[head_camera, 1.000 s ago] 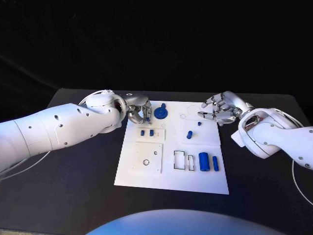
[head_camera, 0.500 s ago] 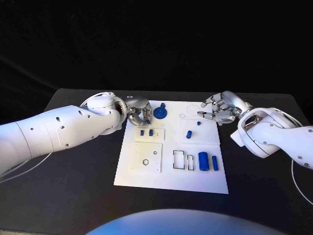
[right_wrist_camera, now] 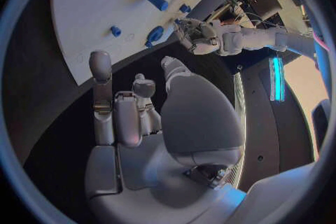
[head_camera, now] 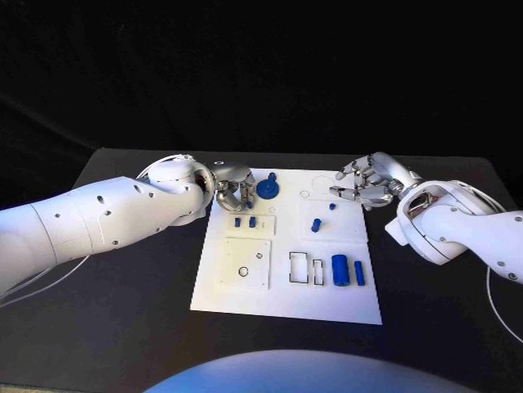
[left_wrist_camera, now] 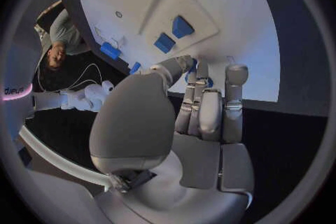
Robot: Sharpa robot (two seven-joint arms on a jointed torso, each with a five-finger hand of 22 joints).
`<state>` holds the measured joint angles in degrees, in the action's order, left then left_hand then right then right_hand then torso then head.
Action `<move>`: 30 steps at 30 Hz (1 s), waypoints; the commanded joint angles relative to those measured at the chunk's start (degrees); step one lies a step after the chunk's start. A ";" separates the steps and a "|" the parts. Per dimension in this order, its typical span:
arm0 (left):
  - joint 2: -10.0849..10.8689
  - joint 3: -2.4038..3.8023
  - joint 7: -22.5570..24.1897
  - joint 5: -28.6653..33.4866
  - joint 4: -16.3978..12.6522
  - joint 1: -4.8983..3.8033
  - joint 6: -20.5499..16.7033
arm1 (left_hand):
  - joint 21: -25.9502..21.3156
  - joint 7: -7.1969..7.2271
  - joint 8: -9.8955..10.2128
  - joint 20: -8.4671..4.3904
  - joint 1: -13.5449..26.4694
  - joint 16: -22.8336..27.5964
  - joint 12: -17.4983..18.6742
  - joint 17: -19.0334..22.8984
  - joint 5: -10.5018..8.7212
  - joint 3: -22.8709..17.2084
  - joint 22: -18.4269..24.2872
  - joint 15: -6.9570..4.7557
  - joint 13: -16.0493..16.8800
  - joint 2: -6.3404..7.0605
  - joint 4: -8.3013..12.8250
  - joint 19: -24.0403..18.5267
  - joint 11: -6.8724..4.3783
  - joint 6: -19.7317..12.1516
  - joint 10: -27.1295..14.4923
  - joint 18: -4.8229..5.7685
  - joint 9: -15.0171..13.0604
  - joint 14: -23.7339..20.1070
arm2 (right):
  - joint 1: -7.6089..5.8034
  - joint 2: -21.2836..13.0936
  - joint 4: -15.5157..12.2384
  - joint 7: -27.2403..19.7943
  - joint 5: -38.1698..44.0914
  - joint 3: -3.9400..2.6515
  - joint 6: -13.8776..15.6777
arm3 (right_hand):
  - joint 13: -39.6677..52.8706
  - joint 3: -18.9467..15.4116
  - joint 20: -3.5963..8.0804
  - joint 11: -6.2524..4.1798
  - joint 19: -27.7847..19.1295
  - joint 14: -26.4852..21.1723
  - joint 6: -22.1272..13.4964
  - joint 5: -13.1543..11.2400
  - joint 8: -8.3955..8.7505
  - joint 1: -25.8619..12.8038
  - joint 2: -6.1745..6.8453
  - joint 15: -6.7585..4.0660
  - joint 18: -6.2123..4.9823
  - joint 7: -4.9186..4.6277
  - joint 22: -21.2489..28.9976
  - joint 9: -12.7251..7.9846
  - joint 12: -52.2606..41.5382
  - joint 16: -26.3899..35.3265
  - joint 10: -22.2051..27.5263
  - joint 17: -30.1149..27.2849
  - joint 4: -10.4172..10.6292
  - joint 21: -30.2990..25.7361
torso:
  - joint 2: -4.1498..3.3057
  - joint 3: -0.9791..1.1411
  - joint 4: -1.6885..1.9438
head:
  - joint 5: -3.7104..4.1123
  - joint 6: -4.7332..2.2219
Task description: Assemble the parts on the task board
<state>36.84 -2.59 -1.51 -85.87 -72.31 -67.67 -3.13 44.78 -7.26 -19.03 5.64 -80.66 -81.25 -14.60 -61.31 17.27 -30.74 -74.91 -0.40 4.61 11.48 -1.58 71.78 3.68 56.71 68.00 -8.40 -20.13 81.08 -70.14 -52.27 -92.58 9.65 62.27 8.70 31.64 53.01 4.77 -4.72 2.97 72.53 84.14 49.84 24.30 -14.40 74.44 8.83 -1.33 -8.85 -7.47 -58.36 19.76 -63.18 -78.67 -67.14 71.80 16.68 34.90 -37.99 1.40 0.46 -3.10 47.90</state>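
The white task board (head_camera: 287,288) lies in the middle of the table. A round blue part (head_camera: 268,190) sits at its far left corner. My left hand (head_camera: 231,188) hangs right beside that part with fingers curled, fingertips at its edge; in the left wrist view a separate small blue piece (left_wrist_camera: 190,69) shows between thumb and fingers (left_wrist_camera: 210,101), and a grip is not plain. Two small blue blocks (head_camera: 245,221), a blue peg (head_camera: 317,224) and a blue cylinder (head_camera: 340,269) rest on the board. My right hand (head_camera: 367,182) hovers over the far right corner, fingers loosely curled, holding nothing.
Black table (head_camera: 119,311) surrounds the board on both sides. A narrow blue bar (head_camera: 359,273) lies next to the cylinder, with outlined slots (head_camera: 300,266) beside them. In the right wrist view the board (right_wrist_camera: 98,5) stretches ahead of the hand.
My left hand has edged slightly right, closer to the round blue part. The right hand and the parts have stayed put.
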 commanded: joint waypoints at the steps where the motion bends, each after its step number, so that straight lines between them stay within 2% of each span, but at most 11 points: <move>1: -0.38 0.01 -0.33 0.10 0.16 0.04 1.27 | 0.03 -0.33 0.28 0.16 0.72 -0.11 0.40 -0.07 -0.26 -0.06 -4.23 0.25 0.09 0.07 0.27 -0.27 0.13 0.19 0.39 0.26 -0.07 -0.09 | 0.03 0.05 -0.08 -0.31 0.63 -0.01 -0.28 | -0.05 0.40 -0.02 -0.18 -0.56 0.92 -0.06 0.34 -0.13 0.62 0.00 0.00 -0.82 -0.06 0.01 0.09 0.02 0.23 0.33 0.02 -0.08 -0.35 | -0.03 -0.02 -0.04 | 0.09 0.07; 16: -0.80 0.00 -0.90 -0.22 0.54 0.08 2.86 | 0.01 -0.30 0.42 0.21 1.12 -0.05 0.91 0.31 -0.53 0.18 -4.19 0.30 0.14 0.19 0.21 -0.42 0.18 0.27 0.47 0.24 -0.14 -0.25 | 0.03 0.00 -0.10 -0.30 0.64 -0.01 -0.36 | -0.05 0.40 -0.02 -0.18 -0.56 0.92 -0.06 0.34 -0.13 0.62 0.00 0.00 -0.82 -0.06 0.01 0.09 0.02 0.23 0.33 0.02 -0.08 -0.35 | 0.07 0.01 0.04 | 0.41 0.29; 30: -0.49 -0.01 -0.73 0.11 0.43 0.09 2.36 | -0.31 -0.90 3.18 0.65 3.41 0.06 3.61 1.53 0.88 0.89 -3.97 0.73 0.41 1.78 -0.45 -1.02 0.62 -2.95 0.60 0.15 0.43 -0.87 | 0.03 0.03 0.01 -0.30 0.65 -0.01 -0.31 | -0.27 0.58 -0.03 -0.16 -0.52 0.92 -0.12 0.33 -0.11 0.75 0.06 0.01 -0.80 -0.08 -0.06 0.09 0.16 0.22 0.52 0.08 -0.09 -0.34 | 0.06 -0.05 0.08 | 0.35 0.21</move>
<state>36.40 -2.61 -2.18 -85.91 -71.73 -67.60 -1.52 44.77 -8.29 -16.03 6.26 -77.71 -81.24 -11.26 -59.82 17.76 -30.19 -74.91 0.23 4.94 13.20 -2.14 71.14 4.11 54.04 68.41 -8.39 -19.73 80.45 -70.14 -52.28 -92.55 9.65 62.29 8.70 31.63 52.78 5.01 -4.92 2.76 72.33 84.14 49.85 24.30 -14.40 74.66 9.06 -1.33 -8.85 -7.47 -58.41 19.76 -63.18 -78.67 -66.93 71.88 16.44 34.49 -37.90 1.36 0.52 -2.70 48.18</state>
